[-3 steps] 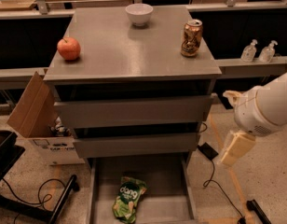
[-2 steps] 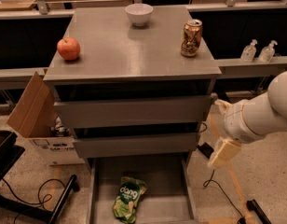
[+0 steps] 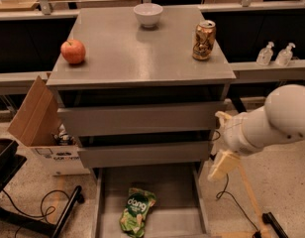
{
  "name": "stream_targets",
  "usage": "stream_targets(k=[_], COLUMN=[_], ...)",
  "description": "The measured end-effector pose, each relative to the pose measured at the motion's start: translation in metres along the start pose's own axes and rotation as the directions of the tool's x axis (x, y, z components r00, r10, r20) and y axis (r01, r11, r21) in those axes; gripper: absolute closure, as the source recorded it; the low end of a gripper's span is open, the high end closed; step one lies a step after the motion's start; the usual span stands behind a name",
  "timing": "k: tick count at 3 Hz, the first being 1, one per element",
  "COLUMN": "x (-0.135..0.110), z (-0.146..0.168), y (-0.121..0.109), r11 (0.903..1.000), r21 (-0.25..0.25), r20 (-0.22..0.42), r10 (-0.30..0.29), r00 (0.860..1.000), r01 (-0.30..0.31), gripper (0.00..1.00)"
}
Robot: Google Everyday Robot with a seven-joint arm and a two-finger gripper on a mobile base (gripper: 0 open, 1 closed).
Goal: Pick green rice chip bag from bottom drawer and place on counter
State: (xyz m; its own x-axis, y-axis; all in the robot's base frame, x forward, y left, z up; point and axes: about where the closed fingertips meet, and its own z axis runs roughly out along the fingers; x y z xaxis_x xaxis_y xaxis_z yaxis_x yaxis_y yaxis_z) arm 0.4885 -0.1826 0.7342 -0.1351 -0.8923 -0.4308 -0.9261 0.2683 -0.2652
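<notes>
Expect the green rice chip bag [image 3: 136, 212] in the bottom drawer [image 3: 175, 190] to be light and crushable; pinch its middle gently with the end effector [image 3: 223, 165] (hovering right of the drawer, fully open).

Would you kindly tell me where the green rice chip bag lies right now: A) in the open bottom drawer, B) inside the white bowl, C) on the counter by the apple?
A: the green rice chip bag lies on the floor of the bottom drawer, while the gripper hangs to the right of the drawers, apart from the bag.
</notes>
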Motion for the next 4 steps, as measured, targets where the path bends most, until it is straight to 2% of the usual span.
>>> stream_targets(k=[1, 2, 3, 4], x=[-0.016, -0.018, -0.004, -0.009], z=[0.099, 0.190, 0.253, 0.260], y=[0.027, 0.059, 0.082, 0.079], r11=[0.9955, 0.9884, 0.9865, 0.9888], r21=[-0.087, -0.134, -0.152, -0.140], r20=[0.035, 0.040, 0.012, 0.018], r10=[-0.036, -0.067, -0.059, -0.050], r00=[0.999, 0.997, 0.998, 0.999], r01=[0.039, 0.072, 0.060, 0.052], gripper=[0.00, 0.00, 0.00, 0.00])
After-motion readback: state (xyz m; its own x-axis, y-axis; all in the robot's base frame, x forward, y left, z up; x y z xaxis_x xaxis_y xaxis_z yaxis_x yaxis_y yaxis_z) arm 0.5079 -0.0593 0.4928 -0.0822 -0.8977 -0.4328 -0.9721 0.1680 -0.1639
